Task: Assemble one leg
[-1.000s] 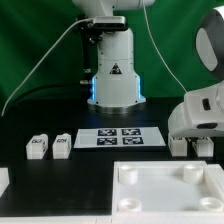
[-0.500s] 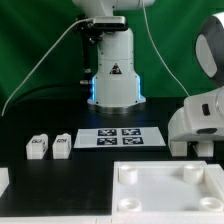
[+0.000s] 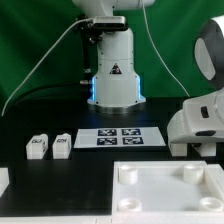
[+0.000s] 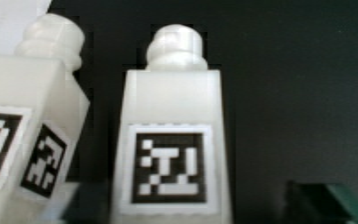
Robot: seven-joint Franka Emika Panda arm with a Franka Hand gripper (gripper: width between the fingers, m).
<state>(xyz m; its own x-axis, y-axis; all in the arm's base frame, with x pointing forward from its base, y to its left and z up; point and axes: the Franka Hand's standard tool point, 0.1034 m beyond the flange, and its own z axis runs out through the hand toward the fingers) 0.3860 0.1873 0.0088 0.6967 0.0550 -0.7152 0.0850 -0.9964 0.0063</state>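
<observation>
Beyond the panel (image 3: 165,185), at the exterior view's right of the marker board (image 3: 120,137), the gripper (image 3: 195,142) has sunk slightly lower over the leg (image 4: 172,130), just beside a second leg (image 4: 34,110); whether its fingers are spread cannot be told.

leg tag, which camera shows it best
The wrist view: one leg shows close up, its black-and-white tag and rounded top peg plain, with a second leg beside it. The exterior view shows two small legs at its left, their tags too small to read, and only the lower parts of two more under the gripper.
</observation>
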